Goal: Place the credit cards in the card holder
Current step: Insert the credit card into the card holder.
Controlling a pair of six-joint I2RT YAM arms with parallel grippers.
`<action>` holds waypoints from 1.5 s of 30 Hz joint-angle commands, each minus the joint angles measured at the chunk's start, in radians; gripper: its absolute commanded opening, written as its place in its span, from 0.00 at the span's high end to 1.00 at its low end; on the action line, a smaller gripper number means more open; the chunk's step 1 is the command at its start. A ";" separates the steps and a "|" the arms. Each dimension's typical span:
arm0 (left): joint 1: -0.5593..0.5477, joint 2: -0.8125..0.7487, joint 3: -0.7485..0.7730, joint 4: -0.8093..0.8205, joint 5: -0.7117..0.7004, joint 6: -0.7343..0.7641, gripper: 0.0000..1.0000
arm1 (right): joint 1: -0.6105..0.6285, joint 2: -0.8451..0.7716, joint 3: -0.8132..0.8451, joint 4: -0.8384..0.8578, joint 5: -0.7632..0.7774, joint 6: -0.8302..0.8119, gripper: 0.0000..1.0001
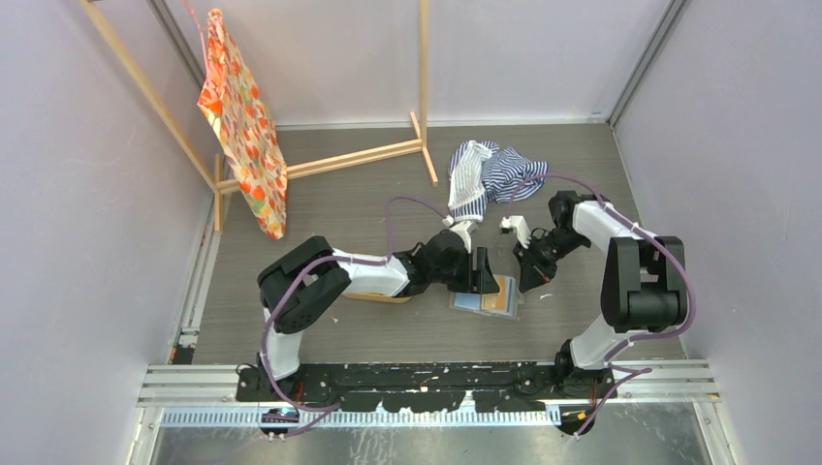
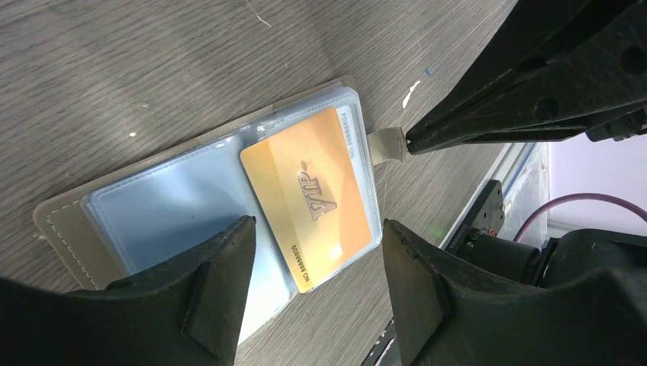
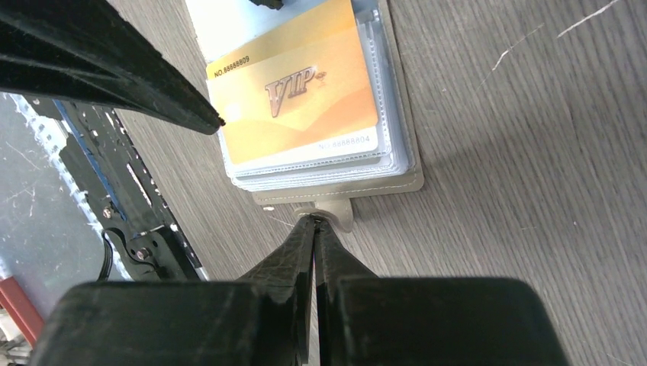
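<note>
The card holder (image 1: 482, 302) lies open on the tabletop (image 1: 339, 194), near the middle, between our two hands. An orange card (image 2: 313, 202) lies a bit crooked on its clear pockets, and one corner pokes out over the edge.

Our right hand (image 3: 314, 223) is pinched shut on the little tab (image 3: 337, 211) at the right side of the card holder. It looks like it pins it down. Our left hand (image 2: 317, 229) hangs over the card, open wide and holding nothing, with one finger on each side.

We think the job now is to slide this card into a pocket. We should hold the tab steady so the card holder cannot slip. The left hand should go slowly, keep the card flat, and line it up with the pocket mouth first. If we push at a slant, the card may jam or bend.
</note>
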 commanded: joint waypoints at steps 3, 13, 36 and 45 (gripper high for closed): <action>-0.001 0.028 -0.001 0.091 0.047 -0.036 0.39 | 0.021 0.022 0.034 0.031 0.029 0.073 0.92; -0.015 0.071 0.043 0.135 0.095 -0.046 0.40 | 0.073 0.107 0.081 0.050 0.043 0.207 0.92; -0.027 0.025 0.142 -0.046 0.041 0.092 0.36 | -0.108 -0.020 0.154 -0.164 -0.155 0.033 0.81; -0.024 -0.145 0.073 -0.099 -0.069 0.243 0.35 | -0.135 -0.199 0.191 -0.200 -0.239 0.016 0.75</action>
